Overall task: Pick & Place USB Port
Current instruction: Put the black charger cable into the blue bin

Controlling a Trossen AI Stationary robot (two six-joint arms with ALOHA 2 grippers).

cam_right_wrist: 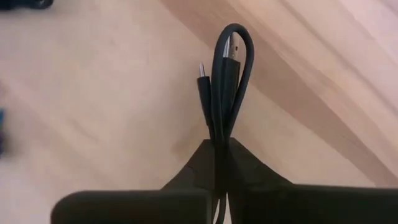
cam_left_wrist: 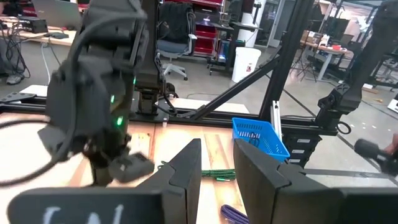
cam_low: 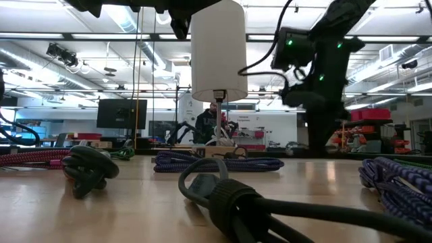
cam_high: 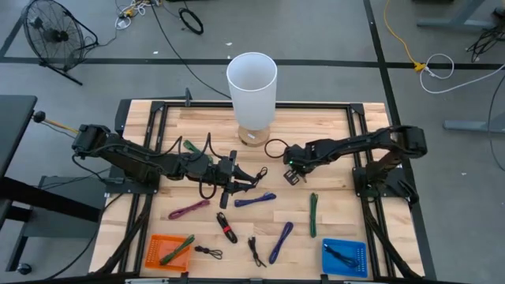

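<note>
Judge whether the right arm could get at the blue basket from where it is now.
Probably yes: the blue basket sits on the right arm's own side, nothing standing between, though the right gripper already has its fingers shut on a black cable.

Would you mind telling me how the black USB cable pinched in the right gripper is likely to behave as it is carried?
The black USB cable is folded into a loop, so it probably flops and swings. It looks thin, likely light. The right gripper pinches only its strands, so it may slip.

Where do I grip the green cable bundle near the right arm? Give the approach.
Grip the green cable bundle at mid-length, from straight above, fingers spanning its narrow width: it lies flat, long and straight. The right gripper holds a black cable.
</note>
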